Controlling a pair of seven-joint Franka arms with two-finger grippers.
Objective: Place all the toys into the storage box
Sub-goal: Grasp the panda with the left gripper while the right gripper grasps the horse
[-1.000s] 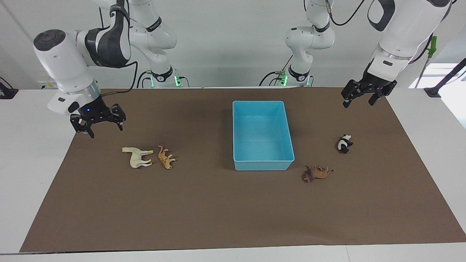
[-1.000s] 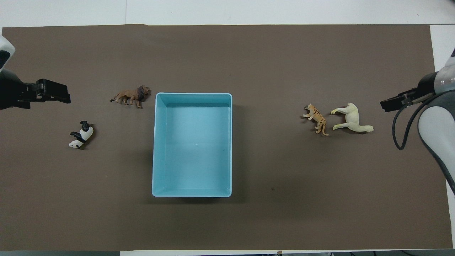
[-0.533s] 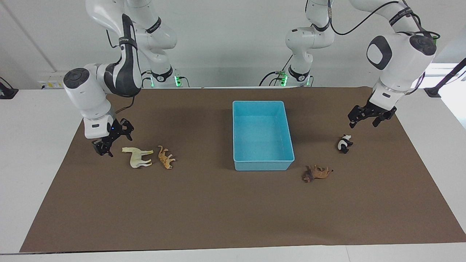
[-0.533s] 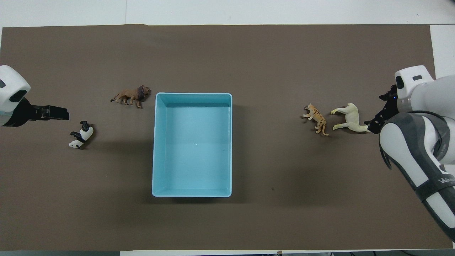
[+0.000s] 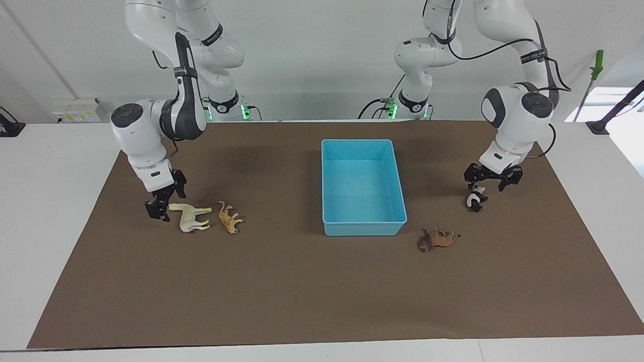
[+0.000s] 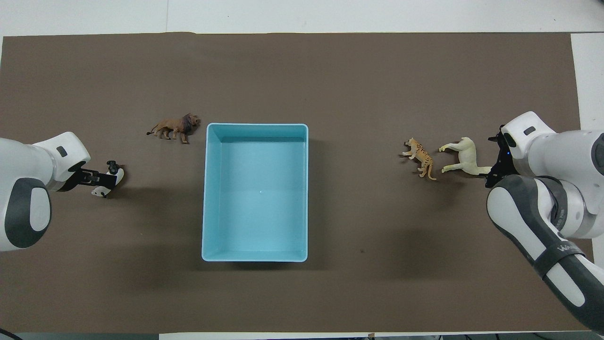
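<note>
Toys untouched | both grippers lowered: left (image 5: pixel 493 179) over panda (image 5: pixel 474 197), right (image 5: pixel 164 201) beside horse (image 5: pixel 191 216) | fingers wide

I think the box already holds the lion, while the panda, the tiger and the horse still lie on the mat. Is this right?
Not quite: the box holds nothing. The lion lies on the mat just outside the box's corner, as the overhead view shows. The rest is right: the panda, the tiger and the horse lie on the mat.
</note>
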